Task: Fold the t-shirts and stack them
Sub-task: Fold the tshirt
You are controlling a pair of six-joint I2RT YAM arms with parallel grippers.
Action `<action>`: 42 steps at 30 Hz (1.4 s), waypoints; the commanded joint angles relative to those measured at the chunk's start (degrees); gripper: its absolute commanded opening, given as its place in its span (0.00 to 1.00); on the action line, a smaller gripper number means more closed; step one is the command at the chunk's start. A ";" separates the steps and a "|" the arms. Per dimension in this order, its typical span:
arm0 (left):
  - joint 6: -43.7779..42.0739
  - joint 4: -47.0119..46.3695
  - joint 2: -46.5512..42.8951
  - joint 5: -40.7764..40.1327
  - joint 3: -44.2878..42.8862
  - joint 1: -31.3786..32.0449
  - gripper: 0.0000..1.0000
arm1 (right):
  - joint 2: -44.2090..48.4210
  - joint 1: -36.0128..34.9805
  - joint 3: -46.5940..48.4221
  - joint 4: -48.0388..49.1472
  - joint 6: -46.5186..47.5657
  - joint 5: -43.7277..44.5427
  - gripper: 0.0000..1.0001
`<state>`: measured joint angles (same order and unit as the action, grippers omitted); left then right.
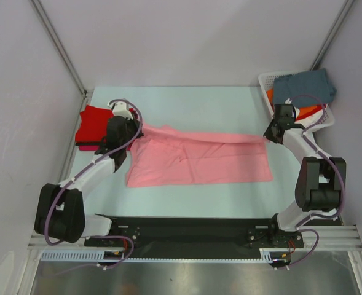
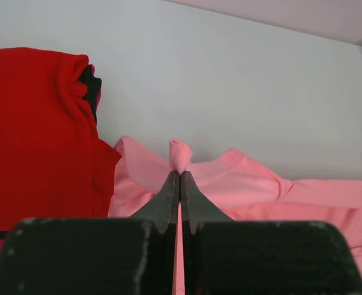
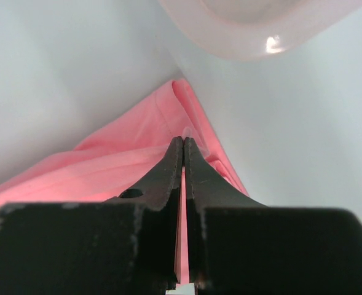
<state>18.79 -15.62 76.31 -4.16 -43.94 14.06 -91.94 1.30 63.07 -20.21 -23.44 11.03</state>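
A light pink t-shirt lies spread across the middle of the table, its far edge lifted and stretched between both grippers. My left gripper is shut on the shirt's far left corner; a pinched nub of pink cloth pokes out past its tips. My right gripper is shut on the far right corner, with pink cloth bunched at its tips. A folded red t-shirt lies at the left on top of a darker, magenta-edged one.
A white slotted basket stands at the back right corner with a slate grey-blue shirt and an orange one in it. The basket's rim is close above the right gripper. Walls enclose the table on three sides.
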 commanded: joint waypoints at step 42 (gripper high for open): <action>17.42 4.01 -30.88 -2.78 30.07 3.69 0.59 | 12.85 -14.39 -15.43 19.49 -5.03 -10.20 0.60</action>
<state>34.44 -10.00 45.63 -6.72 -11.81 17.37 -78.24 -10.83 45.10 -7.75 -28.97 12.78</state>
